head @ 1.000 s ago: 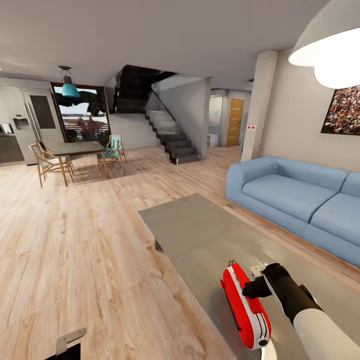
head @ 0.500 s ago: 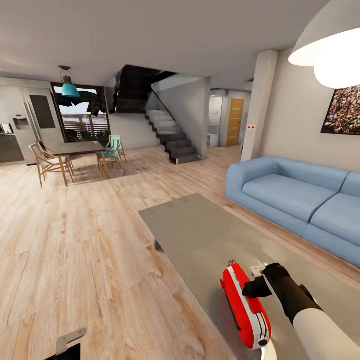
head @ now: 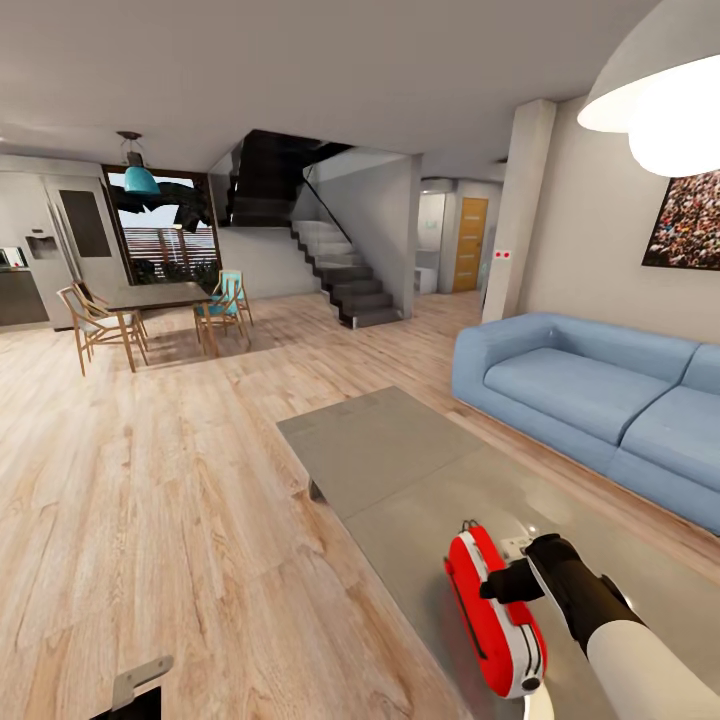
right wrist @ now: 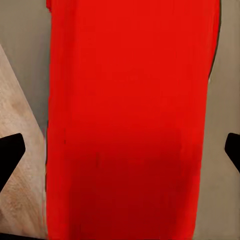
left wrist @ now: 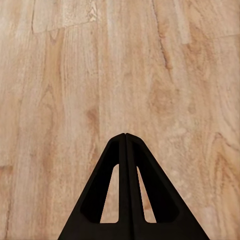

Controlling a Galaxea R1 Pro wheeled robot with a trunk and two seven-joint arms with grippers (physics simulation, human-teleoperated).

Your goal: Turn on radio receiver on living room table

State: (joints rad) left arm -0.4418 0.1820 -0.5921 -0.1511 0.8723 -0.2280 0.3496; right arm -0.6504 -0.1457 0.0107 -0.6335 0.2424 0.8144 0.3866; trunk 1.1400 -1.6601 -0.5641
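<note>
The red radio receiver [head: 495,612] lies on the near end of the grey coffee table [head: 390,455], its white base band towards me and its thin wire handle at the far end. My right gripper [head: 507,583] is pressed against its top side. In the right wrist view the radio's red surface [right wrist: 130,90] is very close, and the right gripper [right wrist: 120,152] is open with one black fingertip [right wrist: 11,152] on each side of it. My left gripper [left wrist: 125,137] is shut on nothing, hanging over the wood floor.
A blue sofa [head: 590,395] runs along the table's right side, under a white pendant lamp [head: 660,100]. Open plank floor [head: 150,480] lies left of the table. A dark dining table with wooden chairs [head: 150,310] and a staircase [head: 340,270] stand far back.
My right gripper has edged slightly lower against the radio, and the radio has shifted a little to the right. The left arm has not moved.
</note>
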